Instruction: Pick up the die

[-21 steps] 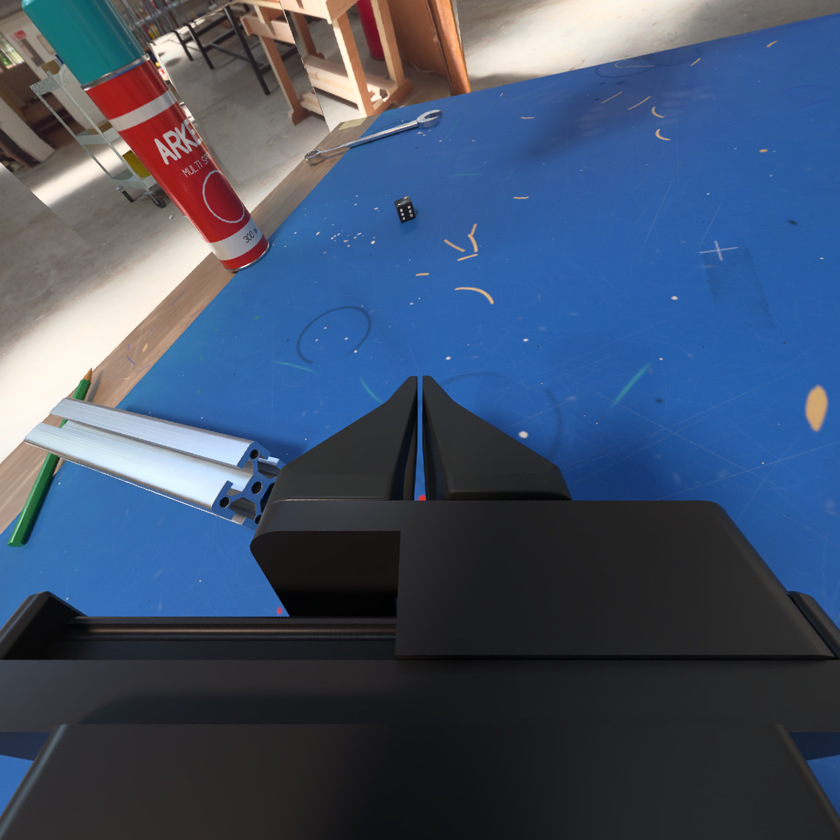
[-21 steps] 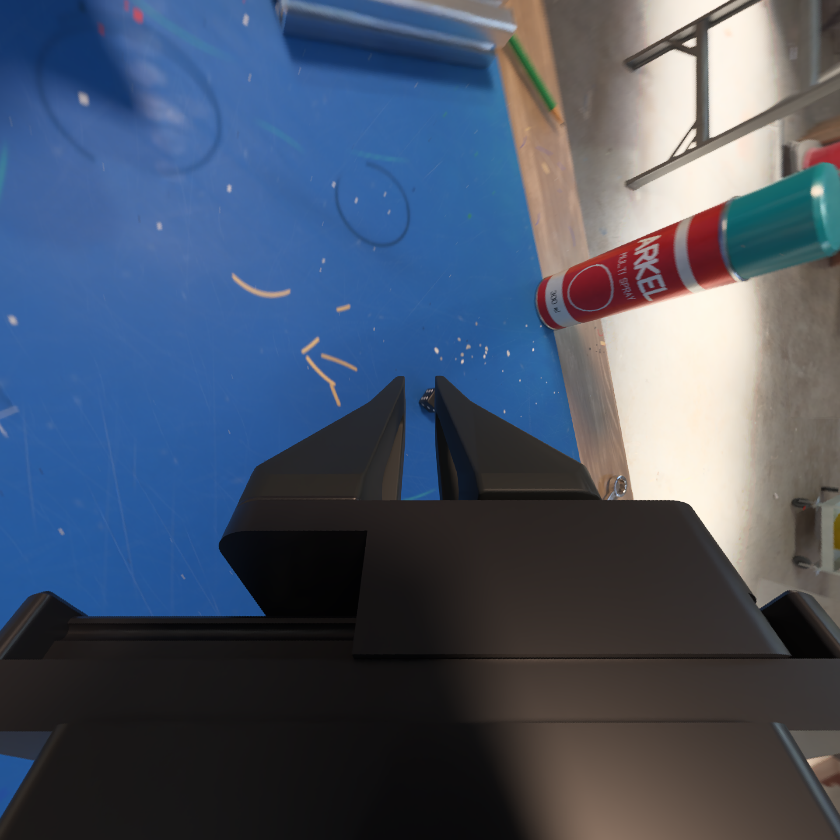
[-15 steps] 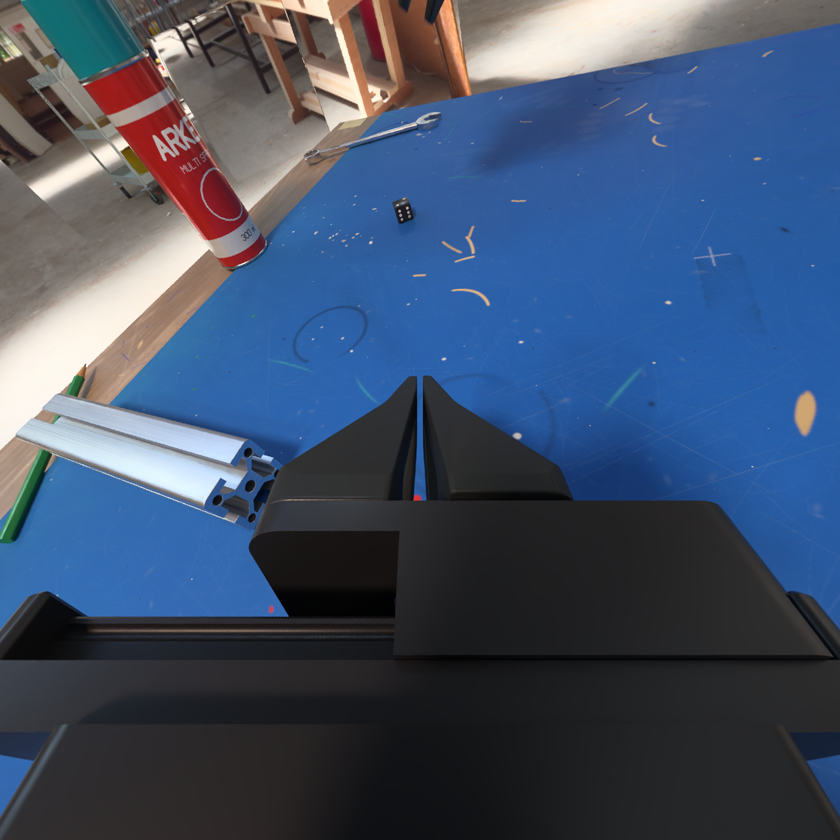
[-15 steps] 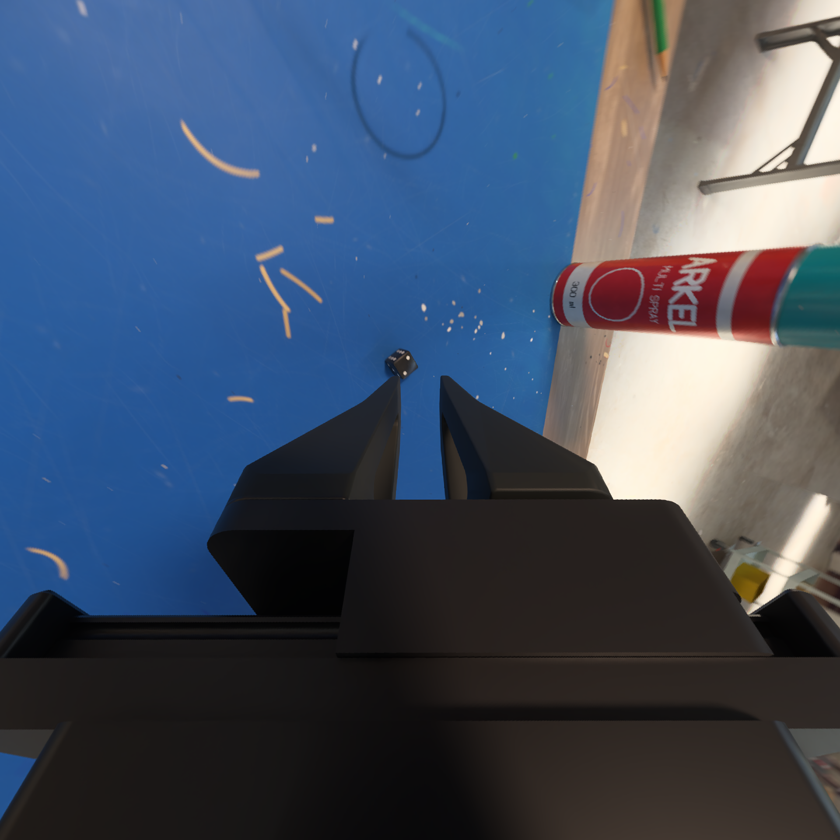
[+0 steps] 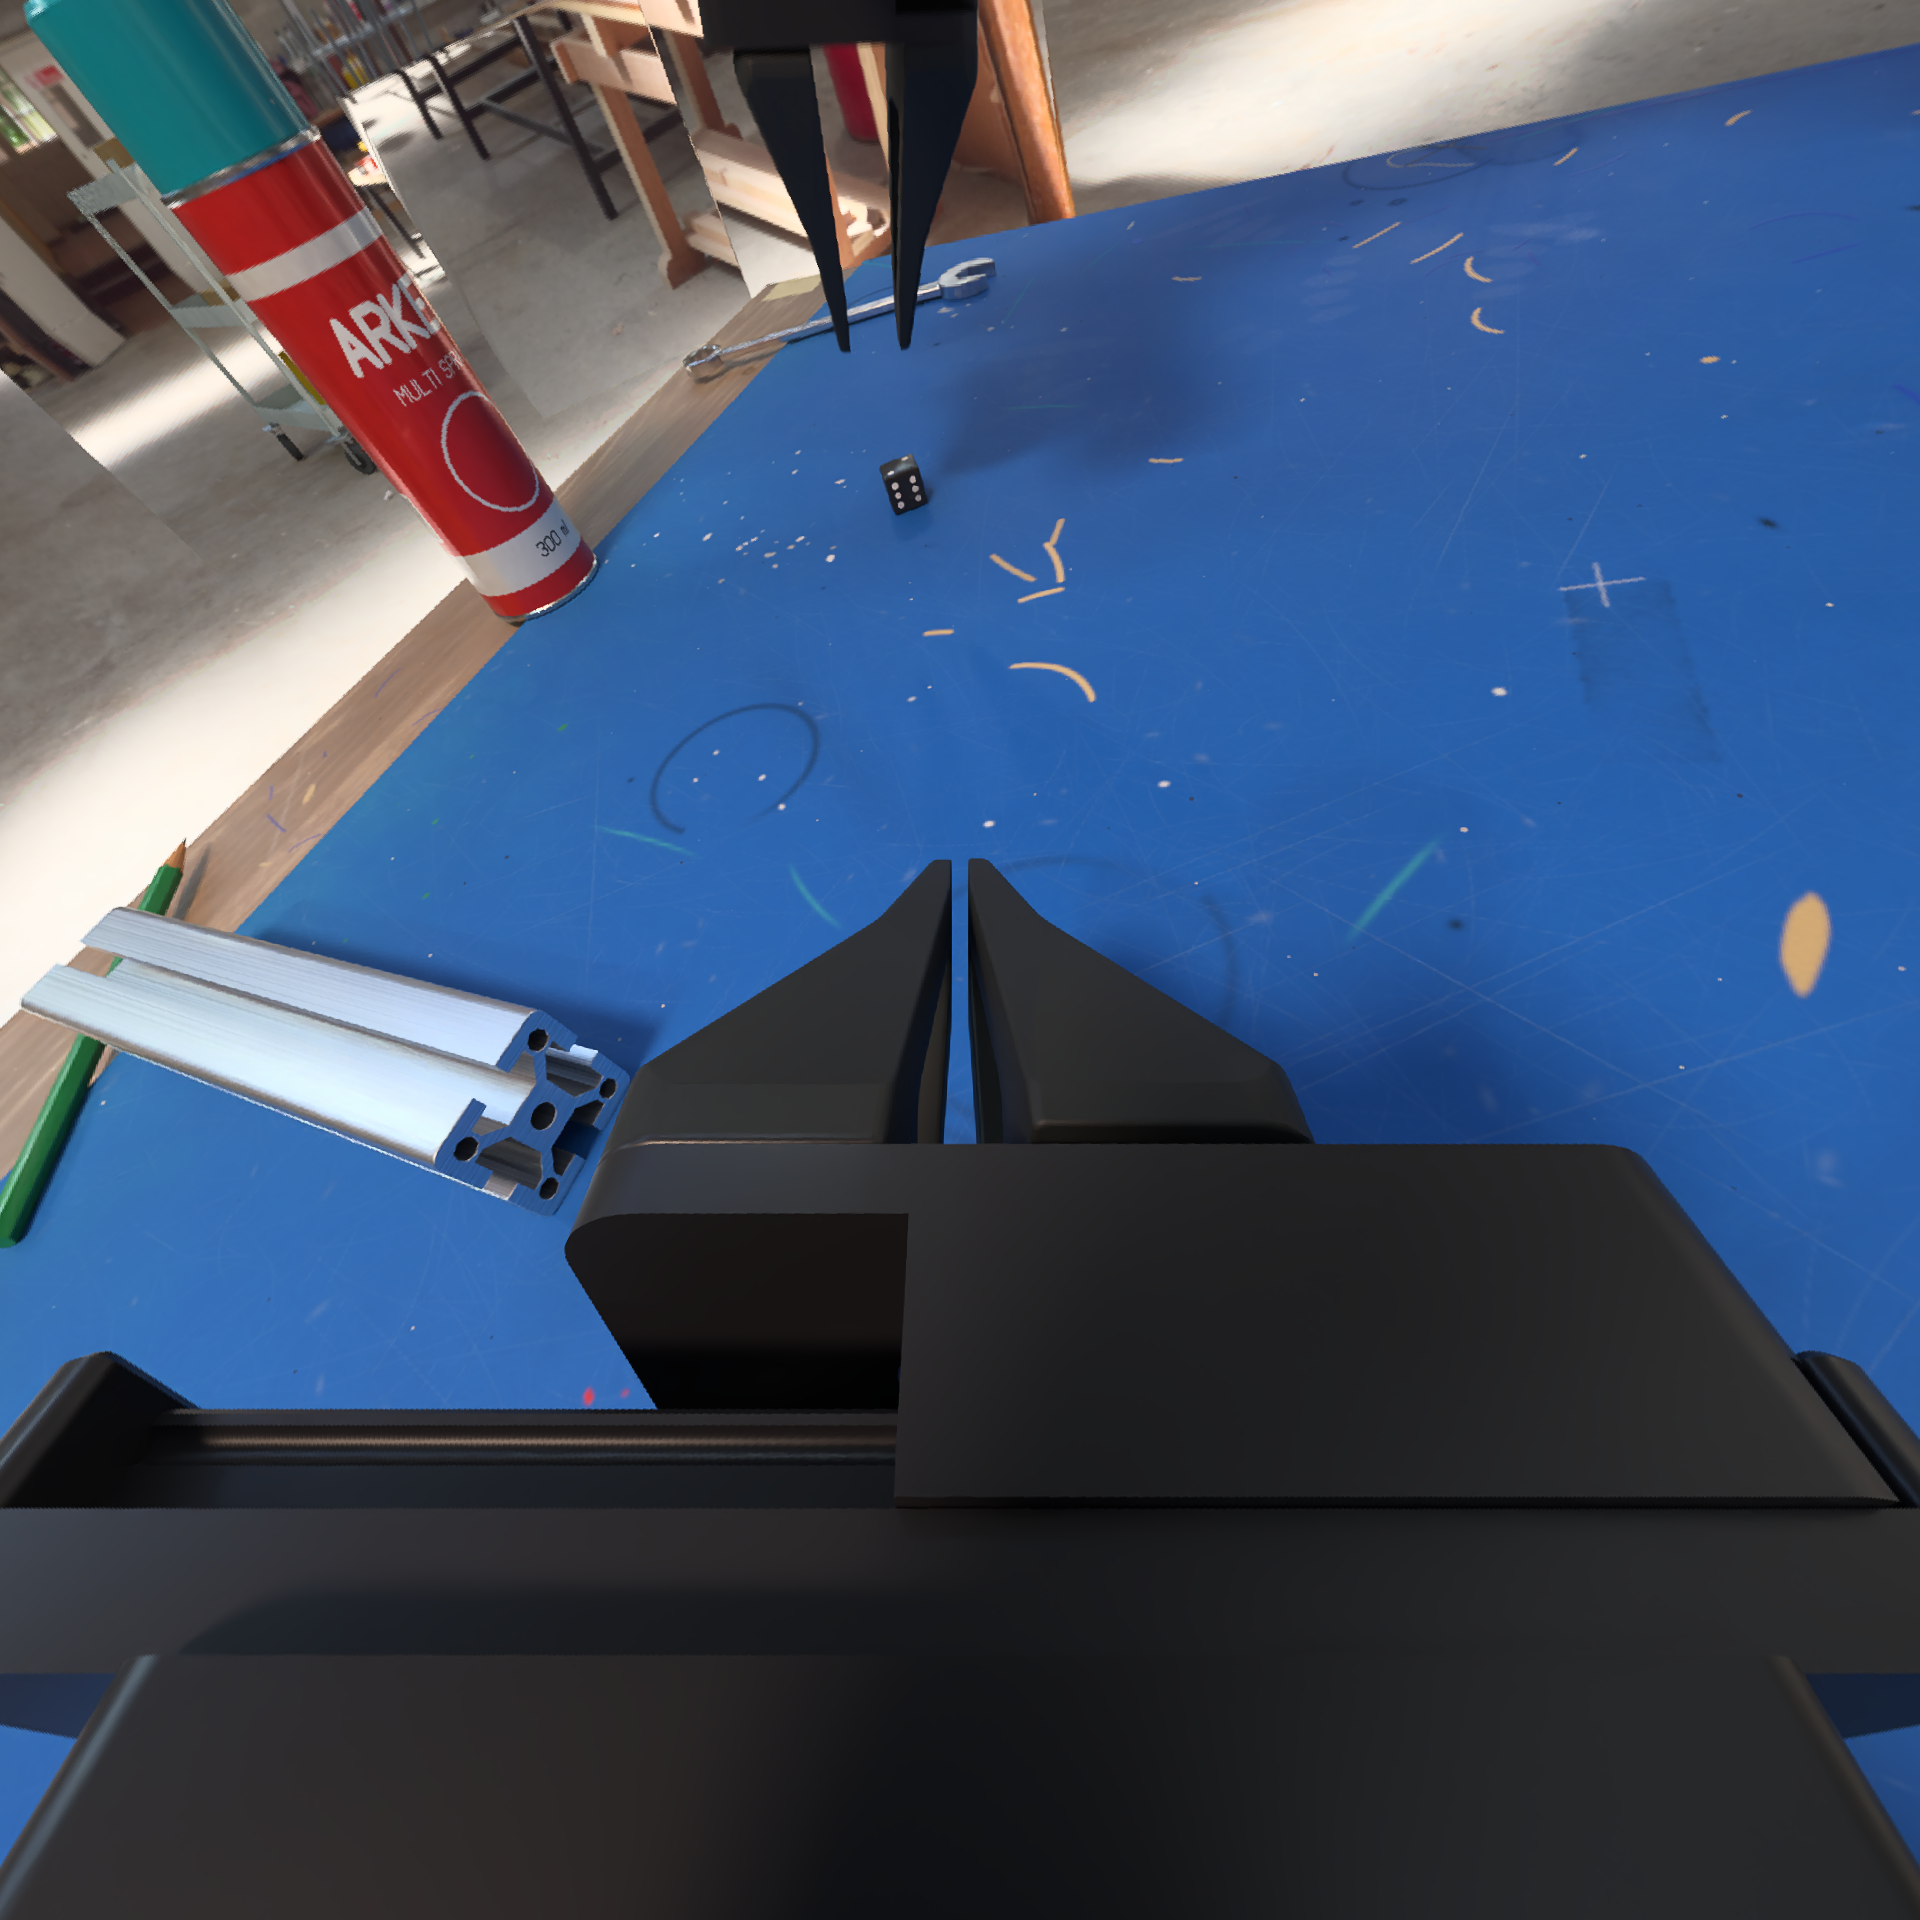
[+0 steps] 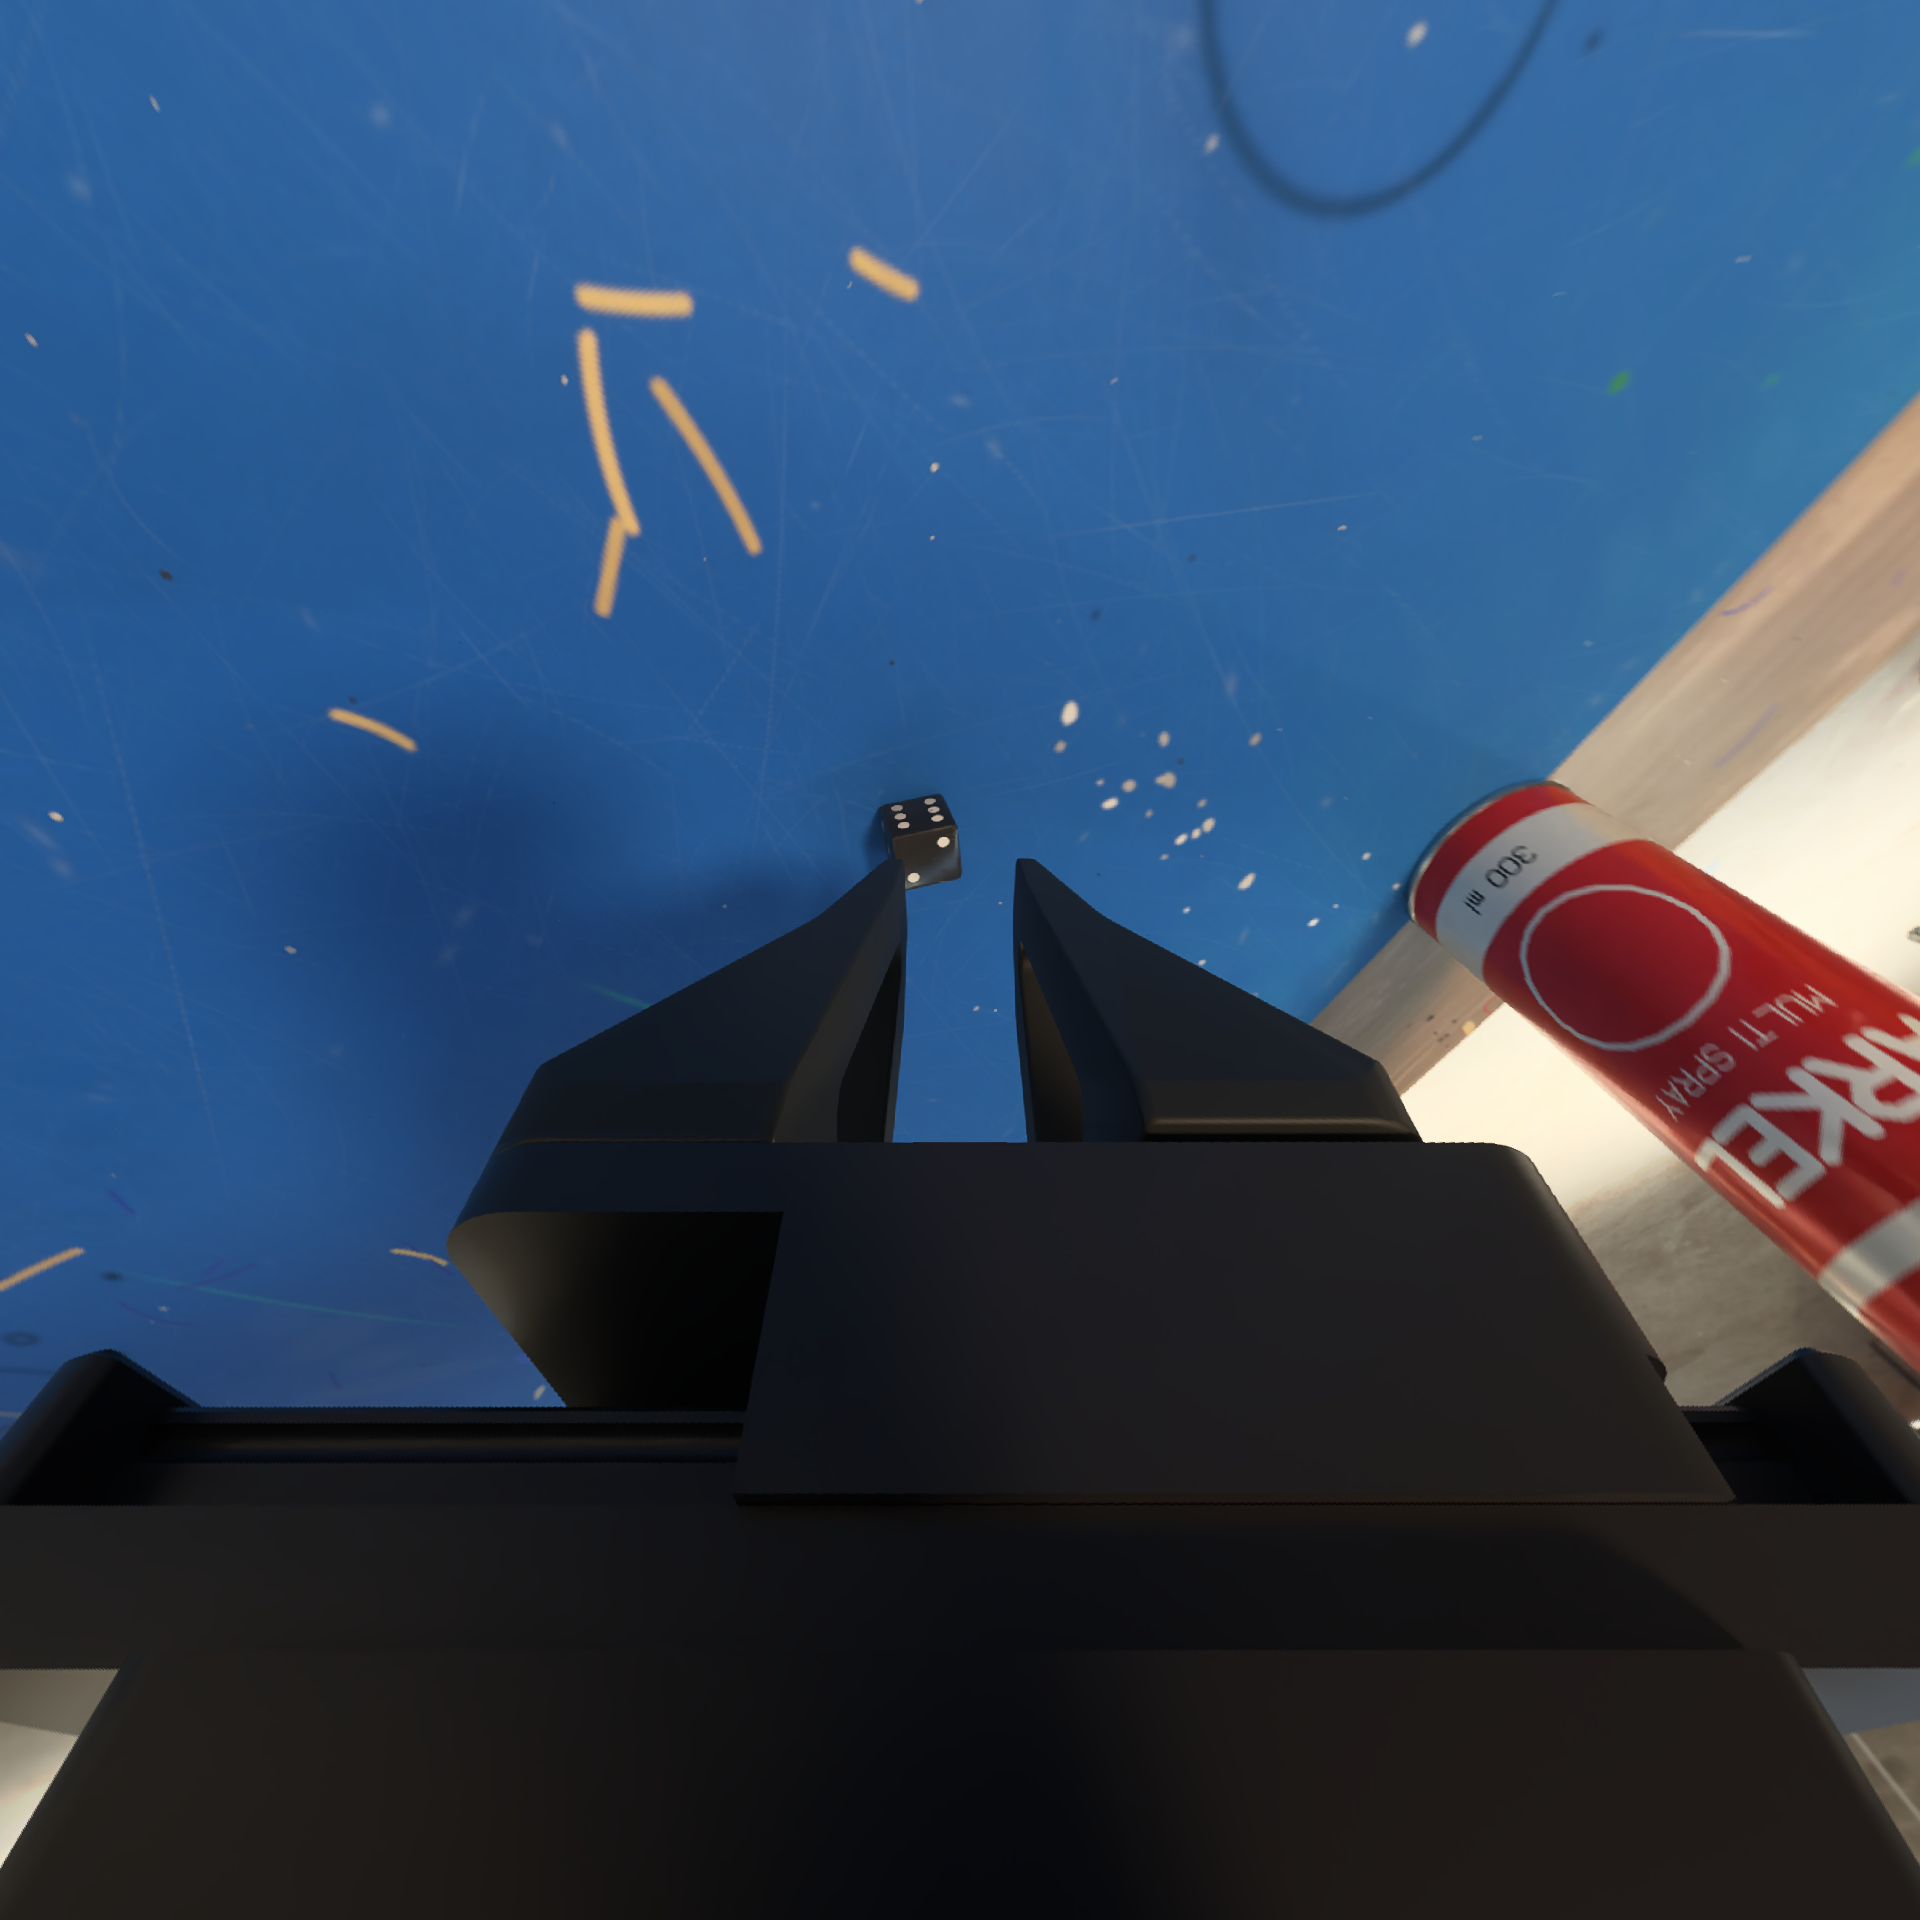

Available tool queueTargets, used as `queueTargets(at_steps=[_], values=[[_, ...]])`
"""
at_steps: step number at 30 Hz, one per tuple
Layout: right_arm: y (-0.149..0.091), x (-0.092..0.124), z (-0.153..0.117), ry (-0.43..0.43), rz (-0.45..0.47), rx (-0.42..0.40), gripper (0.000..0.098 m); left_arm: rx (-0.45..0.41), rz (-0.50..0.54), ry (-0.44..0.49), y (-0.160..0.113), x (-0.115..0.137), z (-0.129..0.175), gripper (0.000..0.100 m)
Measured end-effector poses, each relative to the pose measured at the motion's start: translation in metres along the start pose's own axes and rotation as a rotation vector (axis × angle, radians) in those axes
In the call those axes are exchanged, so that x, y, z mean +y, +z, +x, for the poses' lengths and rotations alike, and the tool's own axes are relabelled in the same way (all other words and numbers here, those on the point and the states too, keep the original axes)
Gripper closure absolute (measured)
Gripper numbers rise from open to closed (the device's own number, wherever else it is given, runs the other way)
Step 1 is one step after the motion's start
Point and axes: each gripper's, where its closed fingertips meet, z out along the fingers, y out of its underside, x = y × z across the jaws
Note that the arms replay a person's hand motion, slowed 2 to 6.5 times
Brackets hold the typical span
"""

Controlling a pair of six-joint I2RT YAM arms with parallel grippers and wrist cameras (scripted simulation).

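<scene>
A small black die (image 5: 905,484) with white pips lies on the blue mat (image 5: 1351,727). In the right wrist view the die (image 6: 921,840) sits just beyond my left fingertip. My right gripper (image 6: 961,868) is open and empty, pointing down above the die. In the left wrist view the right gripper (image 5: 873,343) hangs above and slightly behind the die. My left gripper (image 5: 959,868) is shut and empty, low over the mat, well short of the die.
A red spray can (image 5: 364,343) with a teal cap stands at the mat's left edge; it also shows in the right wrist view (image 6: 1683,1039). An aluminium profile (image 5: 332,1049) and a green pencil (image 5: 73,1060) lie at the left. A wrench (image 5: 831,317) lies at the far edge.
My right gripper has moved down towards the die and its jaws have opened wider. It has come into the left wrist view from above. The left gripper has hardly moved.
</scene>
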Motion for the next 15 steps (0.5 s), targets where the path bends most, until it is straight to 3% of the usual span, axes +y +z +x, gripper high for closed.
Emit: queueTargets(at_steps=[7, 15], values=[[0.021, 0.008, -0.008, -0.033, -0.048, -0.097, 0.0783, 0.001, 0.001, 0.003, 0.0, 0.0, 0.001, 0.098], [0.031, 0.013, -0.011, -0.04, -0.064, -0.136, 0.0775, -0.002, 0.012, -0.025, -0.001, -0.003, -0.001, 0.098]])
